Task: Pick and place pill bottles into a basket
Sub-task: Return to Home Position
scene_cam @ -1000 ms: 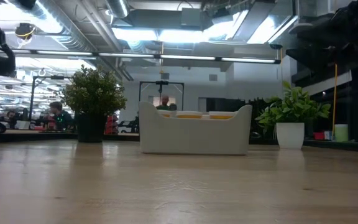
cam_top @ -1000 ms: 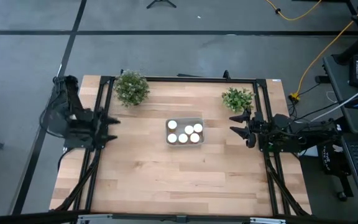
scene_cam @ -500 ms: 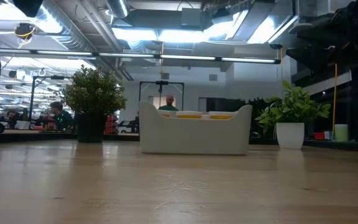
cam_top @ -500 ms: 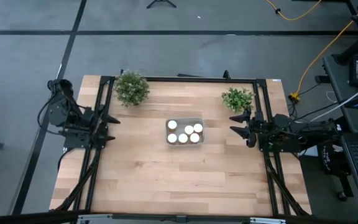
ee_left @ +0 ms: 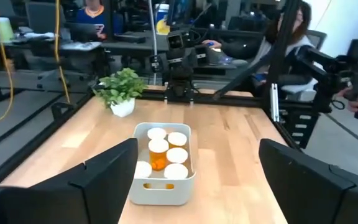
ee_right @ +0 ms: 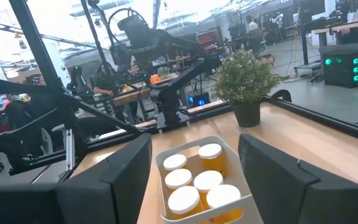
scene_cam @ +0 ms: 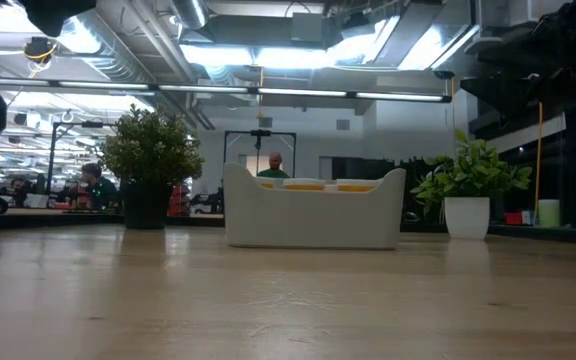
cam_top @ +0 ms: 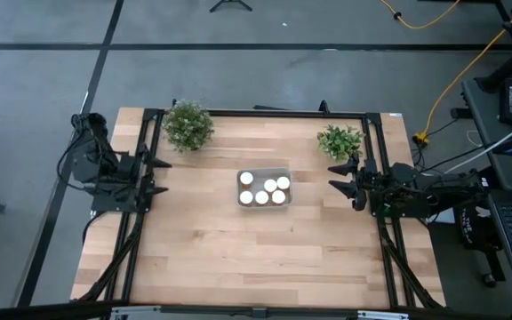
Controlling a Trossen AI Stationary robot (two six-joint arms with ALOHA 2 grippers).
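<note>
The pale wooden surface [cam_top: 238, 258] fills the middle of the high view, framed by black rails. The left arm sits drawn back at its own side edge, and the left gripper [cam_top: 158, 177] hangs over the rail there with its fingers spread wide and nothing between them. The right arm is folded at the opposite side edge. The right gripper [cam_top: 332, 176] points inward toward the middle, its fingers also wide apart and empty. Both grippers are well apart from the basket.

Two potted plants stand near one long edge: a bushy plant [cam_top: 188, 125] in a dark pot on the left arm's side and a leafy plant [cam_top: 340, 140] in a white pot on the right arm's side.

The basket [cam_top: 263, 174], a pale grey bin with rounded corners, rests on the surface between the two grippers, near the middle and apart from both plants. The pill bottles [cam_top: 261, 197] all stand upright inside it, six white caps showing from above, packed close together, with orange bodies visible below the caps in the left wrist view
</note>
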